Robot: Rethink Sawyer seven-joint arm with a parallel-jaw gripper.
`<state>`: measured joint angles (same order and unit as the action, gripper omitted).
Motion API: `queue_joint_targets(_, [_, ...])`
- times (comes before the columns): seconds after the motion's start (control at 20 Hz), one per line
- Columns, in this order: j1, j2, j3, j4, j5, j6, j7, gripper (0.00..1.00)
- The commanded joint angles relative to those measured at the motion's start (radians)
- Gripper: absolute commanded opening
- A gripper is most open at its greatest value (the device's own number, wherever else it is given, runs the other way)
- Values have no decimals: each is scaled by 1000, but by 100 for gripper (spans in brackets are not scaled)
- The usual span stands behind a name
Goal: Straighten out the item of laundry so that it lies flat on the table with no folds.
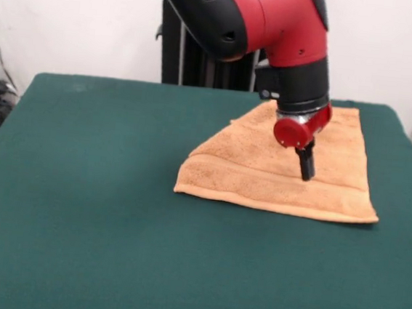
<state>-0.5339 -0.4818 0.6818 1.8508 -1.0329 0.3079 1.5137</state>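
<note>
While the arm (262,28) hangs over it, the towel (277,172) is seen at about 3 o'clock on the table (79,186).
The towel is not flat: its 9 o'clock side is folded over. The gripper (305,168) is just above the towel; it is shut.
</note>
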Motion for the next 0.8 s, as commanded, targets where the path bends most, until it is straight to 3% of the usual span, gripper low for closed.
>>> queue_joint_targets(0.05, [61, 40, -77, -82, -53, 112, -54, 0])
queue_joint_targets(0.15, [74, 57, -91, -106, -50, 121, -56, 0])
queue_joint_targets(0.3, [134, 123, -132, -202, -105, 1, 45, 0])
queue_joint_targets(0.35, [143, 135, -139, -219, -103, 13, 44, 0])
queue_joint_targets(0.8, [184, 113, -181, -223, -49, 38, 50, 0])
